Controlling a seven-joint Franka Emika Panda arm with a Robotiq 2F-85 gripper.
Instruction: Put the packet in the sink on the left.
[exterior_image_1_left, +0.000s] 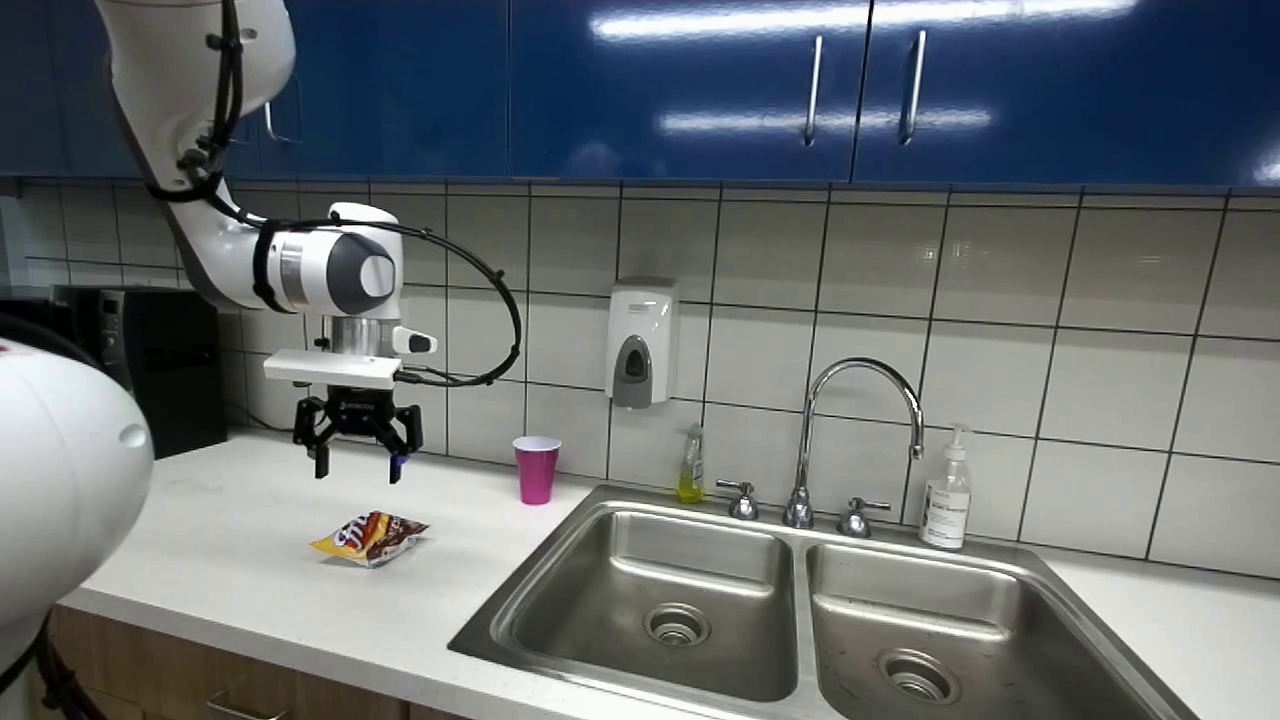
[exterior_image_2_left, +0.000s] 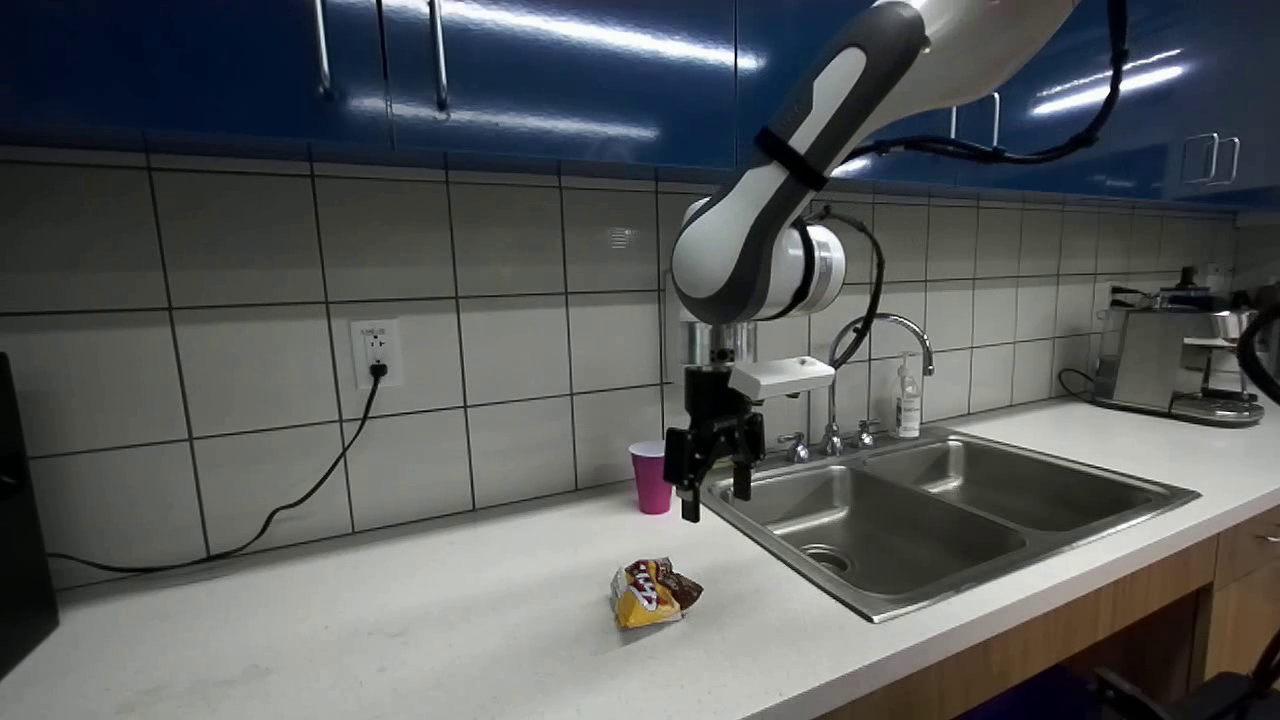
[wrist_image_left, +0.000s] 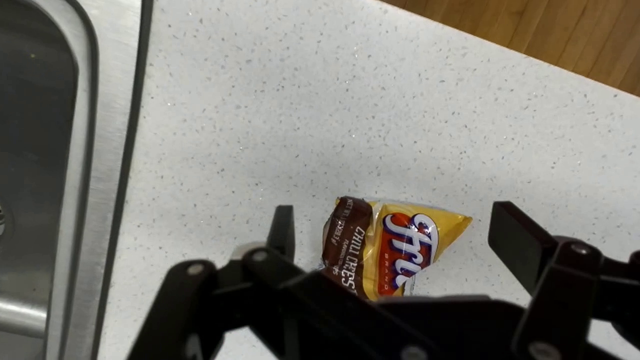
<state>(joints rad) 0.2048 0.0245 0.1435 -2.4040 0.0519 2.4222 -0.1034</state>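
The packet, a small yellow, red and brown chip bag, lies on the white counter left of the sink (exterior_image_1_left: 372, 538). It also shows in an exterior view (exterior_image_2_left: 650, 593) and in the wrist view (wrist_image_left: 380, 245), where its lower part is hidden behind the gripper. My black gripper (exterior_image_1_left: 358, 472) is open and empty, well above the counter and over the packet. In the wrist view the open fingers (wrist_image_left: 392, 222) frame the packet without touching it. The steel sink has two basins. The left basin (exterior_image_1_left: 600, 600) is nearer the packet; its rim shows in the wrist view (wrist_image_left: 115, 100).
A pink cup (exterior_image_1_left: 537, 475) stands by the wall between the packet and the sink. A curved faucet (exterior_image_1_left: 803, 440), a green spray bottle (exterior_image_1_left: 690, 470) and a soap bottle (exterior_image_1_left: 946, 505) stand behind the basins. A wall dispenser (exterior_image_1_left: 641, 345) hangs above. Blue cabinets (exterior_image_1_left: 690, 90) overhang the counter.
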